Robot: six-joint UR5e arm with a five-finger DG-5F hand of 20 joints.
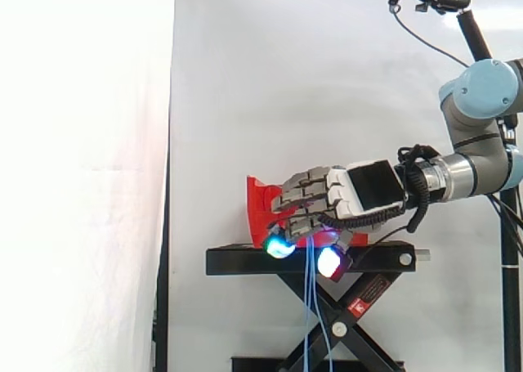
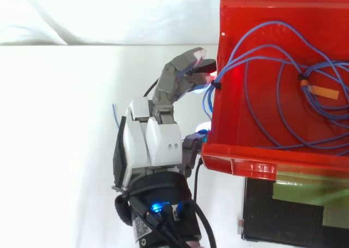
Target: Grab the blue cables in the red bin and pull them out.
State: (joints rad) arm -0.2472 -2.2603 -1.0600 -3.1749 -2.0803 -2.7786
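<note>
The red bin point(image 2: 240, 162) stands on a black stand point(image 1: 245, 262), and thin blue cables point(image 2: 209, 100) lie coiled inside it. A bunch of them runs over the bin's left wall. My hand point(image 2: 152, 144) is just outside that wall, its fingers open around the bunch at the rim. In the side view the hand point(image 1: 359, 192) is in front of the bin point(image 1: 260, 204), knuckles up and glowing pads pointing down. Blue strands point(image 1: 309, 307) hang straight down from it past the stand's top.
An orange tag point(image 2: 319, 90) is tied onto the cables deep in the bin. The stand's crossed legs point(image 1: 343, 323) are below the hand. A white curtain is behind the stand, with white floor to the bin's left in the top view.
</note>
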